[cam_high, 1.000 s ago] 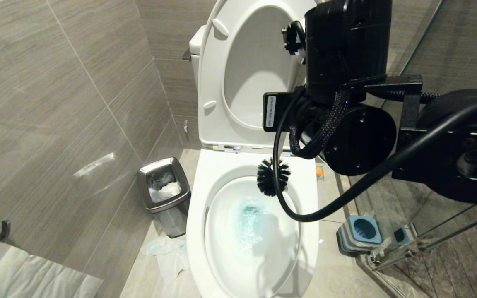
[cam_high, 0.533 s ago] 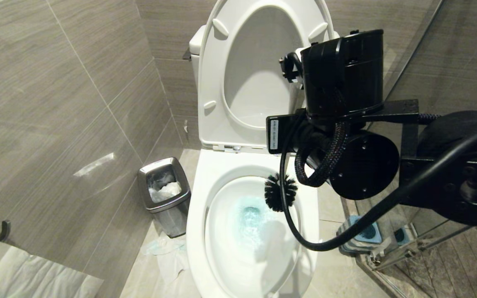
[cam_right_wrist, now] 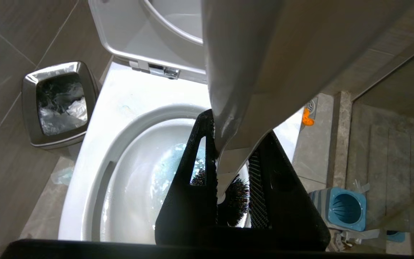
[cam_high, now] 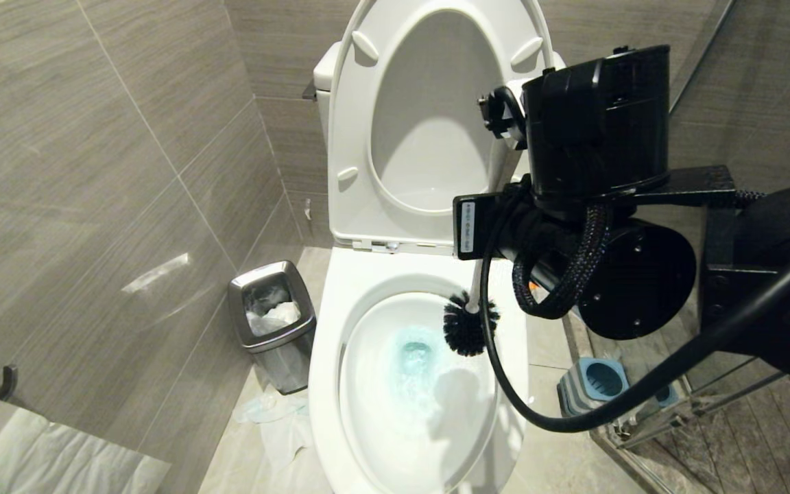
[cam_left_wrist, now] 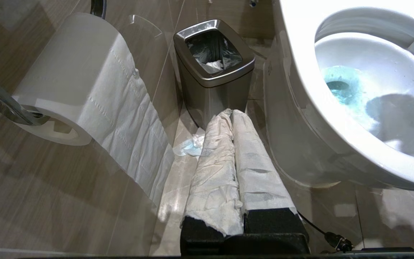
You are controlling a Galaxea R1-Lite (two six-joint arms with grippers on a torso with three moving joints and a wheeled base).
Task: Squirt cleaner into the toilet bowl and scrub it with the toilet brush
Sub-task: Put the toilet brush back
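Right hand [cam_right_wrist: 233, 169] clamped on toilet brush [cam_high: 469, 331] handle, above bowl's right rear. Black bristle head at inner rim of toilet bowl [cam_high: 330, 343]. Teal cleaner [cam_high: 414, 360] pooled in basin centre. Left hand [cam_left_wrist: 233, 118], paper-wrapped fingers together, beside bowl, near steel waste bin [cam_left_wrist: 212, 68].

Head camera looking steeply down from above at toilet bowl [cam_high: 330, 384], right arm crowding its right side. Left wrist camera sitting above bowl rim height, facing waste bin [cam_left_wrist: 212, 77] and bowl's outer wall, close in. Right wrist camera looking straight down along toilet brush [cam_right_wrist: 239, 90] into bowl, very near. All three sharing bowl and waste bin.
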